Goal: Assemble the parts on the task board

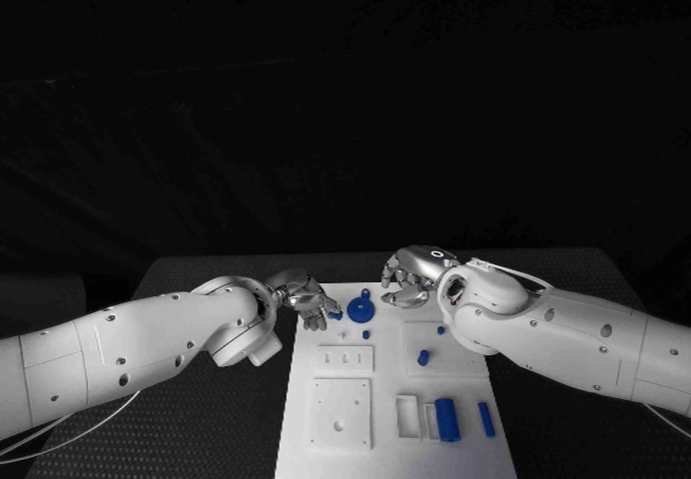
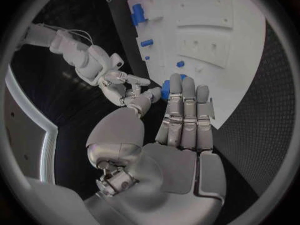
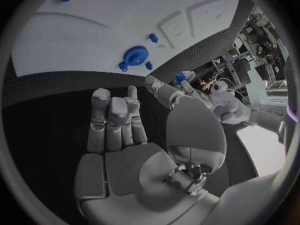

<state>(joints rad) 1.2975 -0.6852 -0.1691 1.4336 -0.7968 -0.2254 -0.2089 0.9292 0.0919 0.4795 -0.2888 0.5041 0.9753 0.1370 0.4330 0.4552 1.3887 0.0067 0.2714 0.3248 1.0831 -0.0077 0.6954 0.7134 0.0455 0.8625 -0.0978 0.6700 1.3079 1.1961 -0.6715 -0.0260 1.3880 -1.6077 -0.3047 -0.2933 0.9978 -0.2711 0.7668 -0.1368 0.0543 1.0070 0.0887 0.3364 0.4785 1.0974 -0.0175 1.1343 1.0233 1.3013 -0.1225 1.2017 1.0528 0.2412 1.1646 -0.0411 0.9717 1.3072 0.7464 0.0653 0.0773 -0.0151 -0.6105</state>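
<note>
- Left robot hand (image 1: 303, 295): positioned over the far left edge of the task board (image 1: 335, 451). The head view and the right wrist view show a small blue part (image 1: 335, 315) at its fingertips, pinched between the thumb and a finger. Its other fingers lie straight and side by side in the left wrist view (image 2: 185, 112).
- Task board: white plate on the black table (image 1: 216, 439), running from near to far between the two arms.
- Blue gear-shaped part (image 1: 361, 306): round, sits on the far end of the board, just right of the left robot hand's fingertips. A small blue peg (image 1: 365, 334) lies just near of it.
- Short blue peg (image 1: 423, 356): stands at mid-board, right of centre, close to the right arm.
- Blue cylinder (image 1: 448, 419): lies on the near right part of the board, with a thinner blue rod (image 1: 487, 419) beside it on the right.
- Right robot hand (image 1: 410, 276): hovers above the far right edge of the board, fingers curled partly inward. The right wrist view (image 3: 125, 135) shows the palm holding nothing, fingers close together.
</note>
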